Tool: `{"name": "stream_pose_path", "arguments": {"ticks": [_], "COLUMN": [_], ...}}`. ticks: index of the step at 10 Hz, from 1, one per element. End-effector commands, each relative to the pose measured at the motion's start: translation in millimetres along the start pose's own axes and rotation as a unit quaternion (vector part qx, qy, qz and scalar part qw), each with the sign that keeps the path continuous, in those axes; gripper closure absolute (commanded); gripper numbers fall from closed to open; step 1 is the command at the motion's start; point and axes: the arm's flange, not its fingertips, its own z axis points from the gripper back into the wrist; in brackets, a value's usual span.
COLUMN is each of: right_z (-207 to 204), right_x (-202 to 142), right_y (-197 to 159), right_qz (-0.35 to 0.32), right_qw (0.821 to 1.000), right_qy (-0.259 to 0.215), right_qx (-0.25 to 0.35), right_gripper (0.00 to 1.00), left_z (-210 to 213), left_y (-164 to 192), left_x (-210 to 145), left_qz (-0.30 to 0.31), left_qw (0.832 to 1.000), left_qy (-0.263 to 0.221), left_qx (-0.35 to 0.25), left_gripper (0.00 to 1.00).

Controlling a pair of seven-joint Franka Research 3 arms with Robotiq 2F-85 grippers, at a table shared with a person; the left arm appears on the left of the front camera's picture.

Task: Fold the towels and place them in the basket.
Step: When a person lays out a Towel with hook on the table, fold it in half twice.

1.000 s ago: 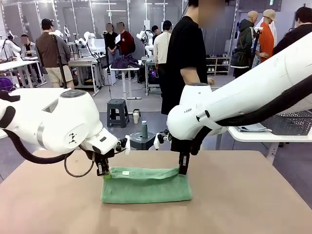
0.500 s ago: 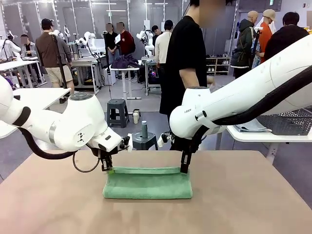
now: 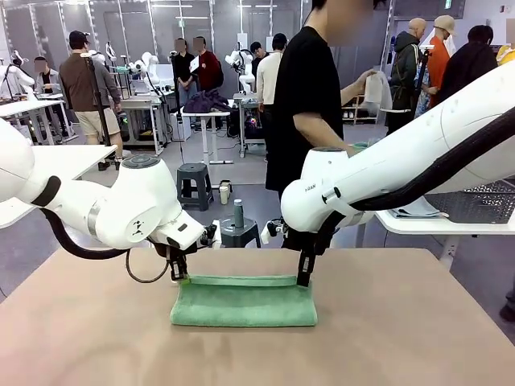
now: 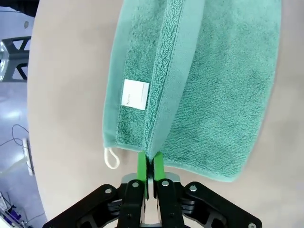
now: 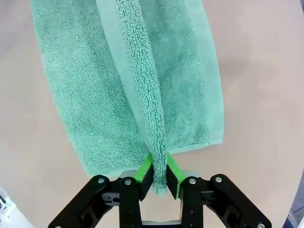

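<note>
Pinching the mint green towel (image 3: 241, 304) along its far edge, at both ends at once. Gripping with the left hand (image 3: 179, 276), green pads pressed nearly together on a thin hem right at the corner, close by the white tag (image 4: 136, 94) and the small corner loop (image 4: 111, 157). Gripping with the right hand (image 3: 303, 280) at the other end, pads splayed a little around the thick rolled terry ridge caught between them. Holding that edge up as a low ridge running from one hand to the other, while leaving the rest of the cloth lying flat and folded lengthwise. Keeping the towel near the middle of the brown desk (image 3: 402, 338), long side across the front view, with both arms reaching down to it from either side. Beyond the far edge, standing sideways in a black shirt, a person (image 3: 306, 96) holding up a pale cloth (image 3: 374, 87). Sitting well apart to the right, on a white side desk (image 3: 402, 223), the dark mesh basket (image 3: 481, 203).
</note>
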Motion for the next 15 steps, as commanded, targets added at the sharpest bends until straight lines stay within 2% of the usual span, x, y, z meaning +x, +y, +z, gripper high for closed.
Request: {"name": "stream_pose_path", "arguments": {"ticks": [1,2,3,4,6,7,8,9,10,14,15], "right_z": [0.3,1.1,6.4,11.9,22.6,24.8,25.4,24.4,27.8,28.0,45.6], "right_x": [1.9,2.2,1.5,0.6,-1.2,-1.5,-1.9,-4.0,6.4,6.9,2.6], "right_y": [0.0,-0.2,0.2,0.8,5.1,7.1,8.6,10.4,0.8,2.9,6.2], "right_qz": [0.008,0.013,0.012,0.014,0.017,0.017,0.016,0.009,0.017,0.019,-0.031], "right_qw": [0.999,0.999,0.999,0.999,0.999,0.998,0.998,0.999,0.999,0.999,0.998], "right_qy": [-0.010,-0.006,-0.008,-0.009,-0.010,-0.011,-0.012,-0.005,-0.015,-0.014,-0.045], "right_qx": [-0.032,-0.033,-0.036,-0.038,-0.049,-0.051,-0.052,-0.044,-0.042,-0.041,-0.035], "right_gripper": [0.45,0.26,0.01,0.00,0.00,0.02,0.00,0.00,0.00,0.00,0.00], "left_z": [0.4,3.1,7.8,13.2,25.0,29.1,33.3,38.3,26.4,26.5,48.3], "left_y": [2.1,3.1,3.0,2.8,1.3,-0.7,-3.1,-7.3,2.0,-1.8,-15.1], "left_x": [2.1,1.1,0.4,0.5,0.6,0.3,-0.5,-2.4,10.8,9.7,-3.5], "left_qz": [0.005,0.001,-0.005,-0.011,-0.022,-0.021,-0.016,-0.018,-0.011,-0.010,0.029], "left_qw": [0.999,0.999,0.999,0.999,0.999,0.998,0.998,0.998,0.999,0.999,0.998], "left_qy": [-0.006,-0.011,-0.013,-0.021,-0.035,-0.039,-0.044,-0.052,-0.026,-0.028,-0.033], "left_qx": [0.032,0.032,0.033,0.030,0.035,0.037,0.041,0.034,0.037,0.035,0.040], "left_gripper": [0.55,0.24,0.17,0.00,0.00,0.14,0.05,0.08,0.08,0.08,0.08]}}
